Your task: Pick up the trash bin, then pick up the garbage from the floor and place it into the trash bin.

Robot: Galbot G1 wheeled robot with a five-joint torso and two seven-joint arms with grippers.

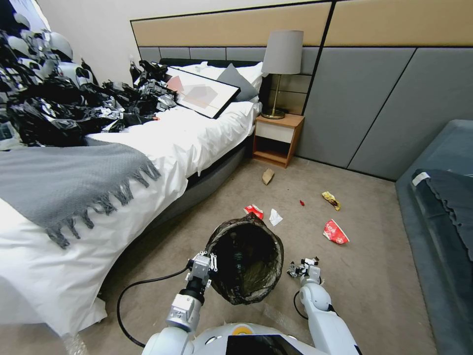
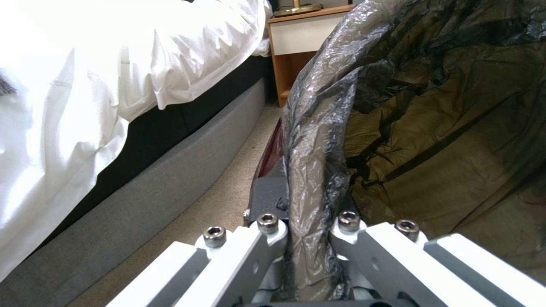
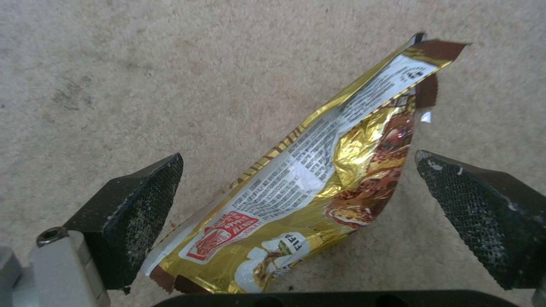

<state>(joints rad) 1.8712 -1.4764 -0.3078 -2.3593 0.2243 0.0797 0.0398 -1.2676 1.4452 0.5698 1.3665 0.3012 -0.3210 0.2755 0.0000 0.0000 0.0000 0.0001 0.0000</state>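
Left gripper (image 1: 213, 263) jaws clamp trash bin (image 1: 245, 259) rim; right gripper (image 3: 296, 204) jaws wide, straddling gold wrapper (image 3: 318, 179).

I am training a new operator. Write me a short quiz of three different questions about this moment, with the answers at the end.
1. True or false: the left gripper is shut on the rim of the trash bin.
2. Multiple choice: what lies between the open fingers of the right gripper?
A. a white tissue
B. a gold and brown snack wrapper
C. a brown crumpled paper
3. Fill in: the brown crumpled paper lies on the carpet in front of the ____.

Key
1. True; the left wrist view shows the fingers clamped on the bagged rim.
2. B; the wrapper is on the carpet, not yet pinched.
3. nightstand.
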